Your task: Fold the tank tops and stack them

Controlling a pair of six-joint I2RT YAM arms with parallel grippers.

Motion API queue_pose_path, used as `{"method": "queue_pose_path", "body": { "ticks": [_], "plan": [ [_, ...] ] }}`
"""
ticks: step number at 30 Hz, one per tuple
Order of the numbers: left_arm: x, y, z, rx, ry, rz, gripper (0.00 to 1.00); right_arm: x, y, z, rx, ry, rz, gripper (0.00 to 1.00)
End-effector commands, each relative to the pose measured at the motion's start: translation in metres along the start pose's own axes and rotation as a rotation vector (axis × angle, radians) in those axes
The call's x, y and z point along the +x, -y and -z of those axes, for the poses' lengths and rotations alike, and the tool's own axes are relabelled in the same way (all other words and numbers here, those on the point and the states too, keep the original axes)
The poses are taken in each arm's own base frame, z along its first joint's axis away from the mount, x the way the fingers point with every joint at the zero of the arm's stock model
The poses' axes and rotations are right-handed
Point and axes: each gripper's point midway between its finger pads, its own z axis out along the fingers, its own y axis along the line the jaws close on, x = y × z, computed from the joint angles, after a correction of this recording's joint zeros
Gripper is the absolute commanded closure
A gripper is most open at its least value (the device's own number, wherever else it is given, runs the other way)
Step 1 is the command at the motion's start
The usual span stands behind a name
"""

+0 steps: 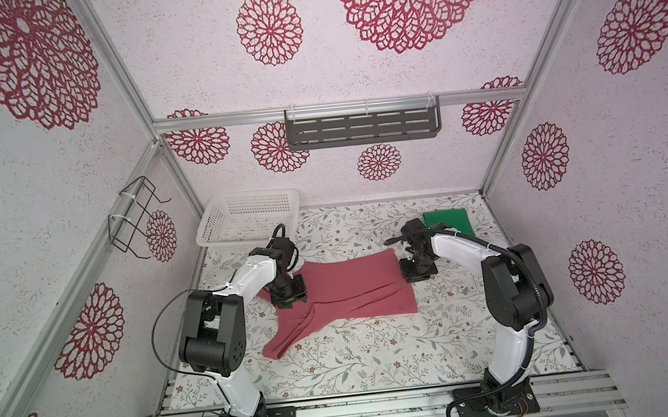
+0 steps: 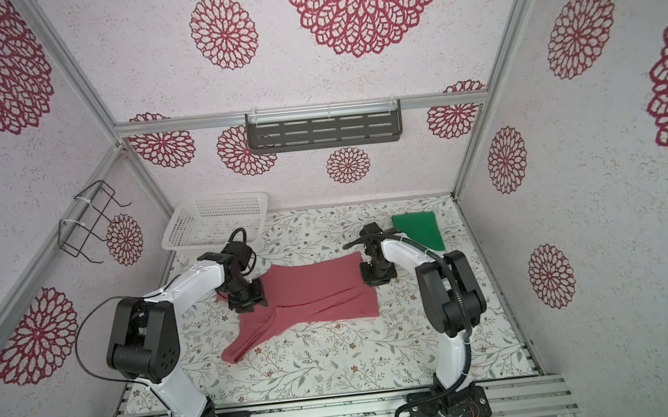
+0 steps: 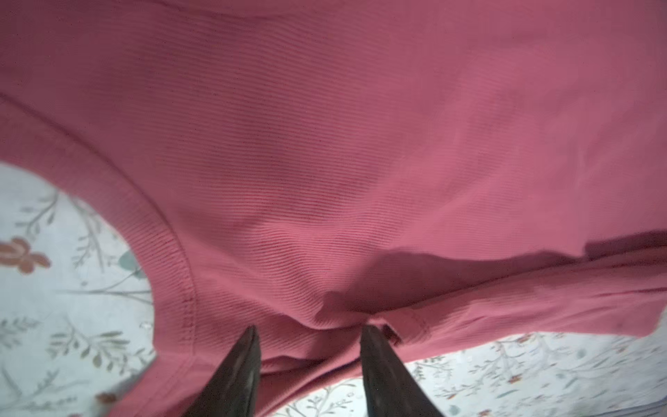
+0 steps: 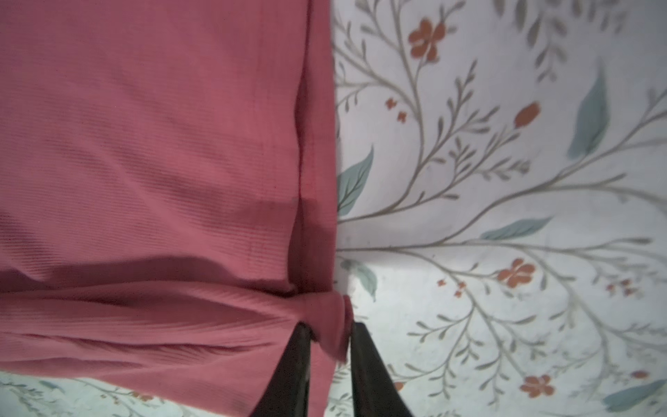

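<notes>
The dusty rose-red tank top [image 1: 353,291] [image 2: 315,290] lies spread across the middle of the floral table, its upper long side folded over the body and its straps trailing toward the near left. My left gripper [image 1: 288,295] [image 3: 308,330] points down at its strap end. The jaws stand open with a loose bulge of red knit [image 3: 361,144] between them. My right gripper [image 1: 415,270] [image 4: 330,326] points down at the far hem corner, jaws a little apart, and the corner of red fabric [image 4: 144,144] hangs slack in the gap. The green tank top [image 1: 448,221] [image 2: 417,226] lies folded at the far right.
A white perforated basket [image 1: 253,209] [image 2: 220,212] stands at the back left, just behind the left arm. A black wire rack [image 1: 137,220] hangs on the left wall and a grey shelf [image 1: 362,127] on the back wall. Bare floral cloth [image 1: 380,359] lies in front of the red top.
</notes>
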Motion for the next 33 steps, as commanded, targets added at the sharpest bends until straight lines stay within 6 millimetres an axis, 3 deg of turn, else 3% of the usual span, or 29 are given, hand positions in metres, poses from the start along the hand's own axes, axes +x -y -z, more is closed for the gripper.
{"method": "queue_pose_path", "body": {
  "ticks": [1,3,7,10,13,22,25,30,33],
  "plan": [
    [0.006,-0.022,0.032,-0.091,0.022,-0.042,0.33,-0.021,0.004,0.022,0.005,0.071,0.002,0.61],
    [0.022,-0.036,0.045,-0.143,0.021,-0.025,0.30,-0.023,0.004,0.032,0.000,0.093,-0.001,0.59],
    [0.081,-0.061,0.059,-0.239,-0.020,0.029,0.32,-0.012,-0.001,0.047,-0.035,0.108,-0.021,0.57],
    [0.122,-0.066,0.056,-0.251,-0.033,0.094,0.35,0.003,-0.003,0.049,-0.057,0.101,-0.043,0.57],
    [0.144,-0.061,0.045,-0.221,-0.006,0.145,0.35,0.016,-0.004,0.046,-0.071,0.088,-0.060,0.57],
    [0.141,-0.063,0.013,-0.254,0.037,0.155,0.35,0.025,-0.009,0.052,-0.100,0.107,-0.071,0.57],
    [0.140,-0.064,0.000,-0.270,0.014,0.137,0.43,0.027,-0.009,0.054,-0.103,0.114,-0.070,0.57],
    [0.138,-0.067,-0.012,-0.306,-0.019,0.118,0.68,0.027,-0.008,0.057,-0.103,0.127,-0.066,0.57],
    [0.134,-0.072,-0.009,-0.334,-0.017,0.115,0.86,0.026,-0.008,0.055,-0.105,0.125,-0.062,0.57]
  ]
}}
